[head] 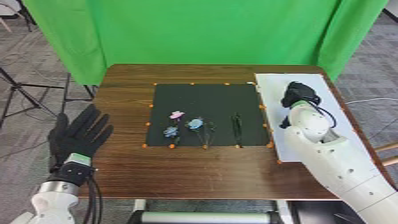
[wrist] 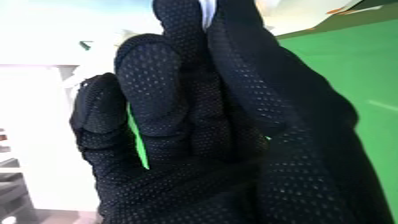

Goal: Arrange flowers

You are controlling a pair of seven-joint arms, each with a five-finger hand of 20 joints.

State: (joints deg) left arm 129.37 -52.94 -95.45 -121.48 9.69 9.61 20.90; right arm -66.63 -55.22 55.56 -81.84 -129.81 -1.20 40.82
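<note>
I have my left hand (head: 78,136) spread left of the flowers' (head: 195,123) black mat (head: 200,97); my right hand (head: 301,94), grip I can't tell, obscures part of the white board (head: 288,151) right of it.

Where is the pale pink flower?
In the head view, the pale pink flower lies on the left half of the flat black mat, just beyond two blue flowers.

Readable text: none | labels, numbers, signs: none (brands likewise)
</note>
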